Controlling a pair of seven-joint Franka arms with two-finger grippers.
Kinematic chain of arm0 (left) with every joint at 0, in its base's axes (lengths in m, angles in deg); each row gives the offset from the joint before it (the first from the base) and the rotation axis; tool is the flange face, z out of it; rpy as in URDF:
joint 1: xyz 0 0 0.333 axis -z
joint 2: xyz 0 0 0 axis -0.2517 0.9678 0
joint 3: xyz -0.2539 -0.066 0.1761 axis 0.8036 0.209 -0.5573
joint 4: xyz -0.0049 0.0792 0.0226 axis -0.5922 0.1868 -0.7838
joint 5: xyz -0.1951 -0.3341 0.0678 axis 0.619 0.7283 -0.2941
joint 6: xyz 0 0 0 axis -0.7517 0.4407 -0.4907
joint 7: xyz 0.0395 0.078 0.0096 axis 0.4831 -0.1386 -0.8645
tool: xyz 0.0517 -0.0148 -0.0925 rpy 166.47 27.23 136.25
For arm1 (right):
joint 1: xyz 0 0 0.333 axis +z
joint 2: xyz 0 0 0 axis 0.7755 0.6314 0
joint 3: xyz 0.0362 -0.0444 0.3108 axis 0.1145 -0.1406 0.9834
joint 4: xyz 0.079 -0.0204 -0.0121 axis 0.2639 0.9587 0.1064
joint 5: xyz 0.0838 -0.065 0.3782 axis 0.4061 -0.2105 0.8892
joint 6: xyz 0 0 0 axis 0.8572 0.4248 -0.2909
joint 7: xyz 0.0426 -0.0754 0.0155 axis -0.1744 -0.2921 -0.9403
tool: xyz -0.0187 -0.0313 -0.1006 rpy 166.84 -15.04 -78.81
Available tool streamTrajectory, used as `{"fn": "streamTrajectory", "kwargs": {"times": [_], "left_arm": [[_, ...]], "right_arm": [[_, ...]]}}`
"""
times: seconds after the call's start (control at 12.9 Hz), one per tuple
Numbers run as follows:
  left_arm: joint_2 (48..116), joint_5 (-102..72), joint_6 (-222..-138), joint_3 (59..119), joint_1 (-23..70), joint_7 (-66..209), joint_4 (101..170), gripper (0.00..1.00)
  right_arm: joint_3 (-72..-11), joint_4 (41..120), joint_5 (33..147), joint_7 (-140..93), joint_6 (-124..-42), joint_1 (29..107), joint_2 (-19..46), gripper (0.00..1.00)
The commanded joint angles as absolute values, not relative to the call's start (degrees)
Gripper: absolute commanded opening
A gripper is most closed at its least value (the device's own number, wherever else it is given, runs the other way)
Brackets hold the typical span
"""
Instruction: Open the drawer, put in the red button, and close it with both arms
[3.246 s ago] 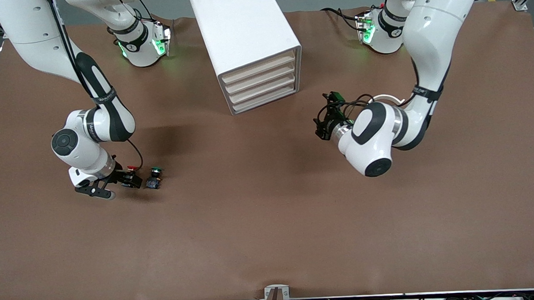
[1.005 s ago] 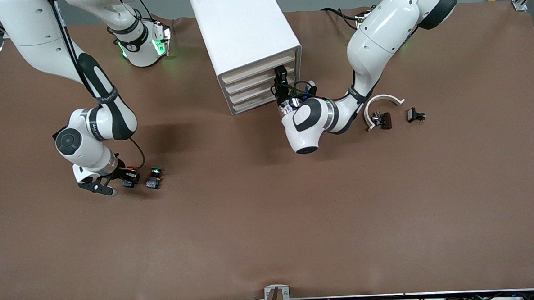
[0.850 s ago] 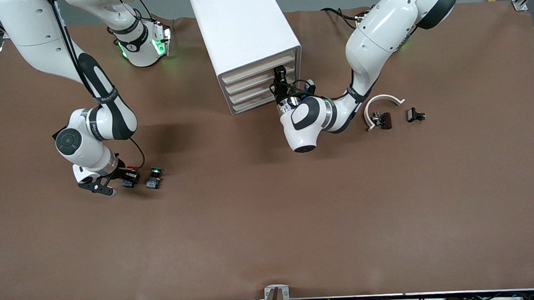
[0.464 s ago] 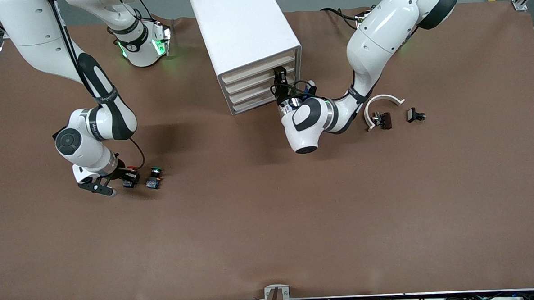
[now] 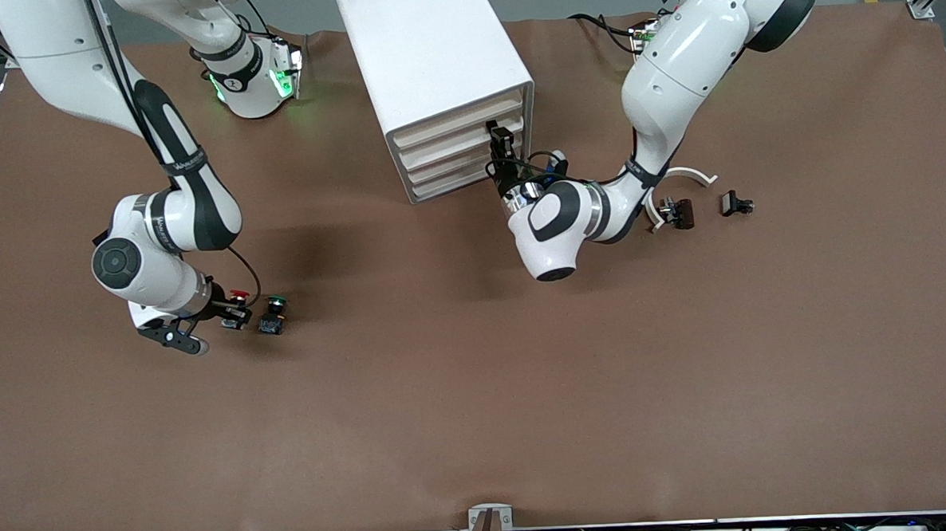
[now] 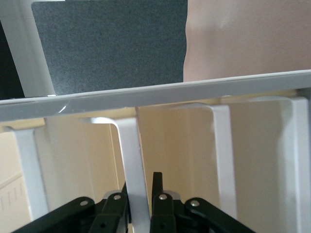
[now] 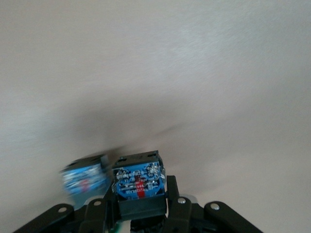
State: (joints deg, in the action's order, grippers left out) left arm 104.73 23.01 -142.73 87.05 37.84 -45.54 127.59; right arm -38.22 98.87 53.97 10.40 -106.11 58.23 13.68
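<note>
The white cabinet [image 5: 432,52] holds a stack of shallow drawers. My left gripper [image 5: 503,139] is at the second drawer [image 5: 444,145] from the top, near the left arm's end of its front. In the left wrist view the left gripper [image 6: 141,187] is shut on that drawer's thin white front lip [image 6: 137,160], one finger on each side. My right gripper [image 5: 232,314] is shut on the red button [image 5: 239,295], red cap up, just above the table. The right wrist view shows the button's blue base [image 7: 138,180] between the fingers of the right gripper [image 7: 138,194].
A green-capped button [image 5: 274,314] stands on the table right beside the held one. A white curved piece [image 5: 681,178] and two small black parts [image 5: 677,211] [image 5: 735,203] lie toward the left arm's end. The brown table [image 5: 478,393] stretches on toward the front camera.
The left gripper has shut on the drawer's lip and its wrist has shifted slightly away from the cabinet. The right gripper has shut on the red button.
</note>
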Motion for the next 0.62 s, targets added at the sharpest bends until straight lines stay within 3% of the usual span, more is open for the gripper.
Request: {"fn": "streamTrajectory", "kwargs": {"times": [0.0, 0.54], "left_arm": [[104.64, 23.70, -142.56, 85.60, 36.64, -46.24, 125.92, 0.17], [104.64, 23.61, -142.82, 85.51, 31.54, -46.24, 124.08, 0.18]], "right_arm": [[-38.20, 96.71, 54.26, 20.74, -100.29, 63.49, 10.21, 0.00], [-37.49, 80.82, 59.45, 52.47, -80.95, 81.94, 7.39, 0.00]]}}
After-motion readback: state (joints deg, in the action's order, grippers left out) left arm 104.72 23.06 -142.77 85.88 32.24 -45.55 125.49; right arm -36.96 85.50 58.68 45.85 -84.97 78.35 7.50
